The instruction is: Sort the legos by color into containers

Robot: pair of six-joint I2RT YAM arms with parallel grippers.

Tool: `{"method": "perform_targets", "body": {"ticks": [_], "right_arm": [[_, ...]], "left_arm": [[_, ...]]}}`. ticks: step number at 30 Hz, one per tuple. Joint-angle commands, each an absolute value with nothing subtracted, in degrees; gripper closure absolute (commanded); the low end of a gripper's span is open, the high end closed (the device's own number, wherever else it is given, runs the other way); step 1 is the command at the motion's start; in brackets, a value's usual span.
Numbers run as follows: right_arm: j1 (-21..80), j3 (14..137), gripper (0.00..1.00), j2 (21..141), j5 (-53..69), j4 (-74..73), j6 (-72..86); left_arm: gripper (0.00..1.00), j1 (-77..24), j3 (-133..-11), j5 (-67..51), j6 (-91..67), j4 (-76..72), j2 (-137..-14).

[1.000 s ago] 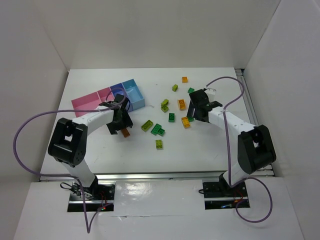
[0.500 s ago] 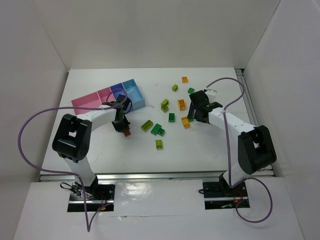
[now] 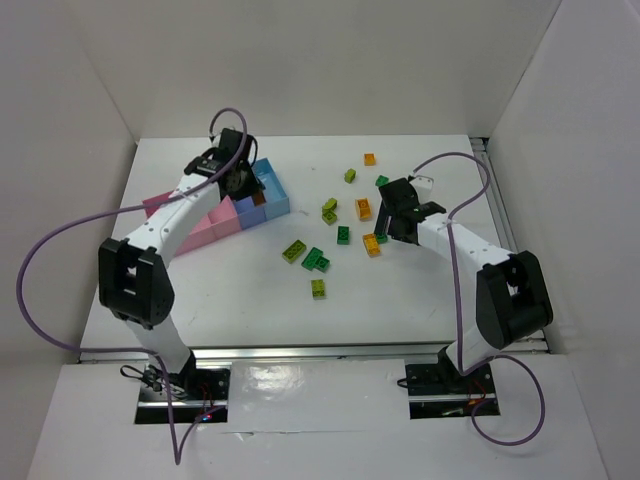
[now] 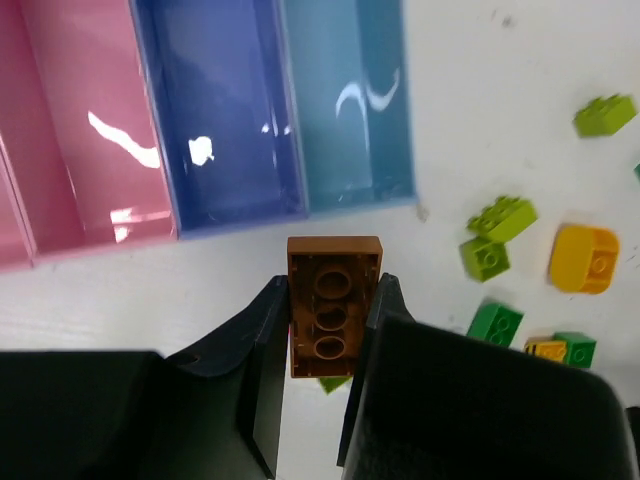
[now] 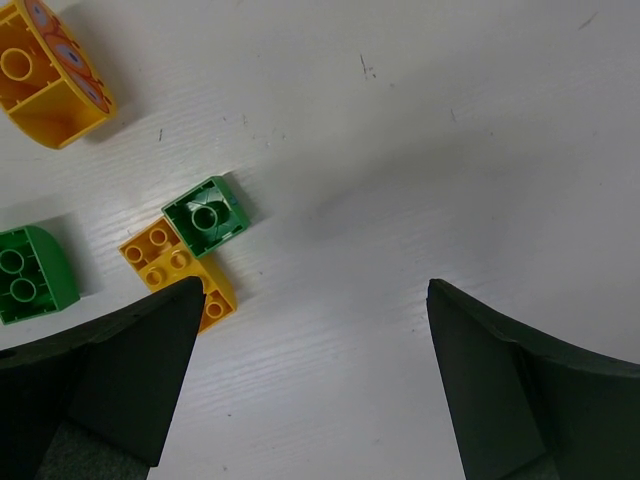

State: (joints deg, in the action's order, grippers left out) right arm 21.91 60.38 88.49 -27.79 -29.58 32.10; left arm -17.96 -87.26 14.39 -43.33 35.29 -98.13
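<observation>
We are at the carry-and-drop step. Our left end effector (image 4: 331, 322) is clenched on an orange-brown brick (image 4: 335, 268), gripped by its long sides with the hollow underside facing the wrist camera, and it hangs at the containers (image 3: 262, 208). Just ahead of the fingertips runs the near wall of the row. The light-blue bin (image 4: 345, 110) is straight ahead, the violet-blue bin (image 4: 220, 110) ahead and slightly left, and the pink bin (image 4: 85, 120) further left. No brick shows in the parts of those bins we can see, so we judge the sorting barely begun. The next move calls for choosing one bin for orange, carrying the brick forward past the thin near wall until it is wholly over that floor, then releasing. Let go here, it could catch the wall or a divider. How high it hangs we cannot tell. Nothing stands between brick and bins. To the right of this end effector, loose lime-green bricks (image 4: 500, 213) and a yellow rounded piece (image 4: 585, 258) lie on the surface (image 3: 400, 290). Our right end effector (image 5: 315, 345) is released, its fingers spread wide. A green brick (image 5: 207, 216) lies against an orange brick (image 5: 175, 265) just beside the finger at the left of its wrist view.
</observation>
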Motion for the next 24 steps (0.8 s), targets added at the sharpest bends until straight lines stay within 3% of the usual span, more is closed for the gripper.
{"method": "perform_targets", "body": {"ticks": [1,12,14,15,17,19,24], "right_arm": [[21.6,62.7,0.00,87.0,-27.9,-29.5,32.7],[21.6,60.8,0.00,83.4,-25.1,-29.0,31.1],[22.3,60.8,0.00,82.7,-24.1,-29.5,30.6],[22.3,60.8,0.00,82.1,-24.1,-29.5,30.6],[23.9,59.7,0.00,81.6,-23.5,-29.5,30.1],[24.6,59.2,0.00,81.6,-23.5,-29.0,30.1],[28.6,59.7,0.00,83.0,-23.9,-29.0,30.1]], "left_arm": [[0.87,-16.7,-95.3,15.7,-39.4,36.5,-104.0],[0.84,-13.9,-122.8,12.6,-38.7,40.8,-128.0],[0.70,-13.9,-123.4,12.6,-38.7,41.4,-130.1],[0.46,-13.9,-124.0,11.8,-38.7,41.4,-130.1],[0.35,-13.9,-124.0,11.2,-38.7,41.4,-130.1],[0.30,-13.9,-123.5,10.6,-38.1,41.4,-128.2],[0.34,-14.4,-120.6,7.7,-34.5,40.9,-122.0]]}}
